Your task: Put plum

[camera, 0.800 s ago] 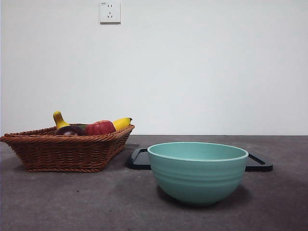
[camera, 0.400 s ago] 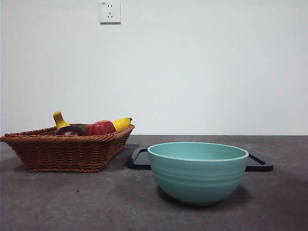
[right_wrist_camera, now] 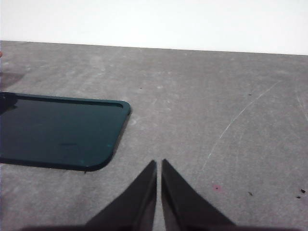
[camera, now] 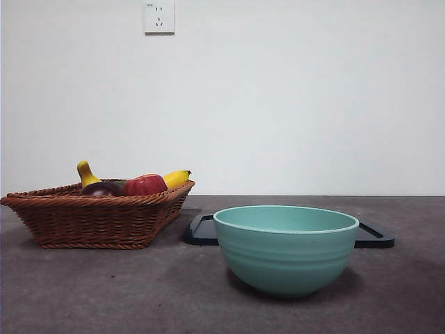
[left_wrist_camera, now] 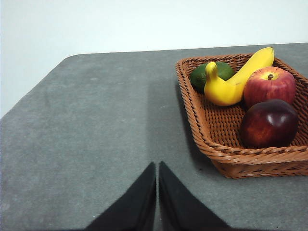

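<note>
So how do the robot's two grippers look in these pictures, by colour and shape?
Only the jaws show. The left gripper has two plain black jaws, wide at the base and narrowing to sharp tips, like a pair of wedges. The right gripper looks the same: matte black, smooth, tapered. No cables, markings or labels are visible on either, and the arms themselves are out of view, also in the front view.

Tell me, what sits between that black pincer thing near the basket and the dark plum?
In the left wrist view, bare grey table and the basket's woven rim separate the left end effector from the plum.
</note>
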`<act>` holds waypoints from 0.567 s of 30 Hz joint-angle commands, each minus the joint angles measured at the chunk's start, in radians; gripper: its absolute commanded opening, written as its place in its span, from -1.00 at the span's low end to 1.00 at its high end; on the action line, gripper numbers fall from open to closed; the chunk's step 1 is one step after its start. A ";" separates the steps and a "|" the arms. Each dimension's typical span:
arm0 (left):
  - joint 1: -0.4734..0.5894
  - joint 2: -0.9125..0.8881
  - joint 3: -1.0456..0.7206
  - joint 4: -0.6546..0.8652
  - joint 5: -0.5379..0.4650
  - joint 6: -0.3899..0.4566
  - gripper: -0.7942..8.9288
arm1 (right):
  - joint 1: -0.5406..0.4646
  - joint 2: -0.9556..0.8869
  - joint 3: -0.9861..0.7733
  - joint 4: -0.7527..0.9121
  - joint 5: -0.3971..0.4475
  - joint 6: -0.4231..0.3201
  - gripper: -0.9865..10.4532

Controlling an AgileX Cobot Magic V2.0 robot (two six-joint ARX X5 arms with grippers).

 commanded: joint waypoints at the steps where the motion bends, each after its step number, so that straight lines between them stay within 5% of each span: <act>1: 0.001 -0.003 -0.021 -0.007 0.000 -0.002 -0.82 | 0.002 -0.003 -0.006 -0.007 0.001 0.007 -0.82; 17: 0.001 -0.003 -0.021 -0.007 0.000 -0.002 -0.82 | 0.002 -0.003 -0.005 0.009 -0.002 0.007 -0.82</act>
